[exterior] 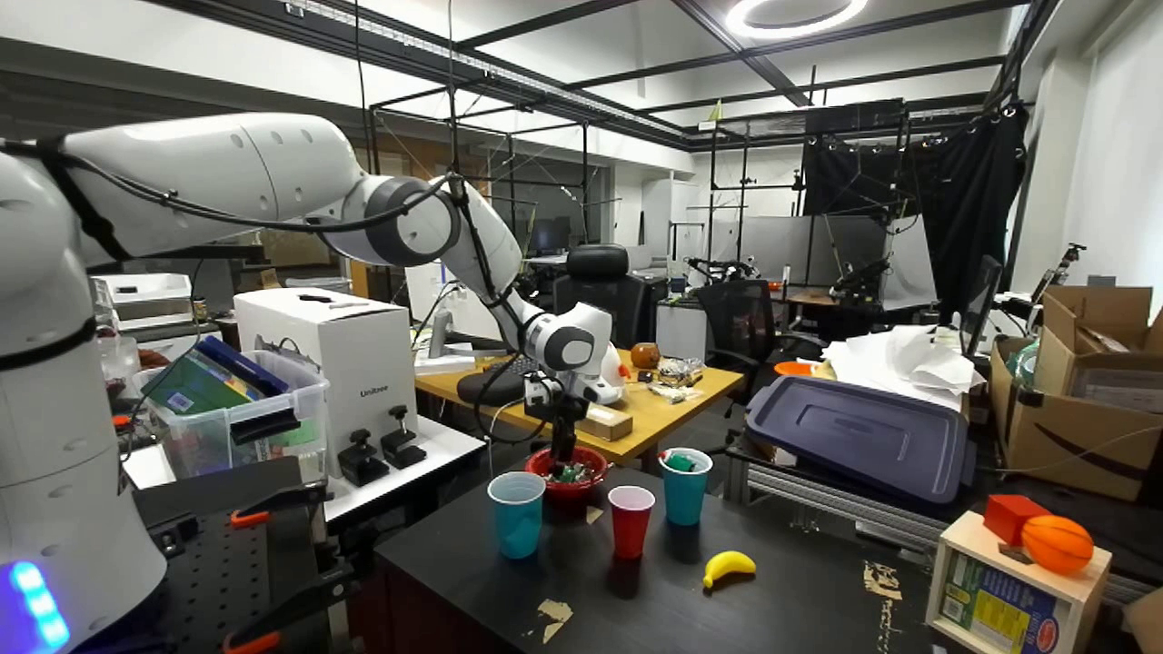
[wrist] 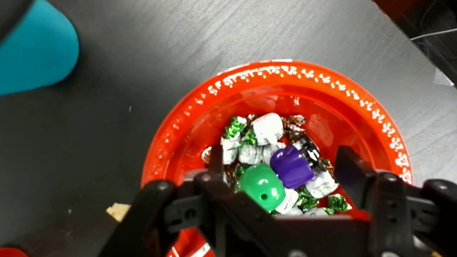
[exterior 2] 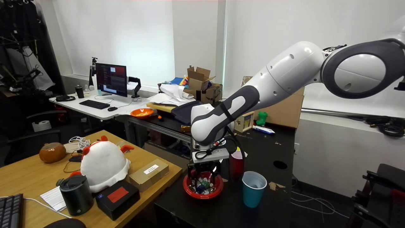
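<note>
My gripper [wrist: 282, 162] is open, its fingers wide apart and pointing down into a red bowl [wrist: 171, 123]. The bowl also shows in both exterior views [exterior: 574, 491] [exterior 2: 202, 195]. Between the fingers, in the wrist view, lie a green rounded piece with a small hole [wrist: 262, 187] and a purple piece [wrist: 292, 167] touching it. White wrapped candies [wrist: 267, 127] with green and brown foil ends lie around and beneath them. A black-and-white piece [wrist: 310, 152] is beside the purple one. The gripper holds nothing; whether the fingertips touch the contents I cannot tell.
Near the bowl stand a blue cup [exterior: 518, 520], a red cup [exterior: 630, 525] and another blue cup [exterior: 684, 495] with something green inside. A yellow banana [exterior: 729, 568] lies on the black table. A wooden box [exterior: 945, 590] stands farther off. A wooden table [exterior 2: 19, 172] adjoins, bearing a white plush [exterior 2: 104, 164].
</note>
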You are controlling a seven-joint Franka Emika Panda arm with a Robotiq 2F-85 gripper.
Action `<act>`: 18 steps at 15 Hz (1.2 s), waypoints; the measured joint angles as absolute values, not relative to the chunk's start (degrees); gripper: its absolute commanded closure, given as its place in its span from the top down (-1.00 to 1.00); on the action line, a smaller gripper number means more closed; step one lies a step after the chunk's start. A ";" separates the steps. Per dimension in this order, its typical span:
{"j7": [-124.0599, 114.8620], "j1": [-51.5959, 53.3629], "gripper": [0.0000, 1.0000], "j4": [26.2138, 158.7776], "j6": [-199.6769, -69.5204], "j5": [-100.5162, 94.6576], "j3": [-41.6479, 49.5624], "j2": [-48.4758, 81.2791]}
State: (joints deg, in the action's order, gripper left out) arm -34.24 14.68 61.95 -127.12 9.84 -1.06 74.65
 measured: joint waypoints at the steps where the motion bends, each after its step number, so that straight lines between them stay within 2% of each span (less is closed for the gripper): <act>1: -34.25 14.53 -0.15 61.94 -127.11 9.89 -1.06 74.71; 5: -34.27 14.03 -0.76 61.90 -127.10 10.60 -1.37 75.23; 7: -34.39 14.07 -0.98 61.82 -127.18 10.94 -2.05 75.22; 18: -34.43 13.06 -1.00 61.45 -127.29 11.06 -2.55 75.26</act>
State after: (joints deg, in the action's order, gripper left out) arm -34.43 13.06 61.45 -127.29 11.06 -2.55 75.26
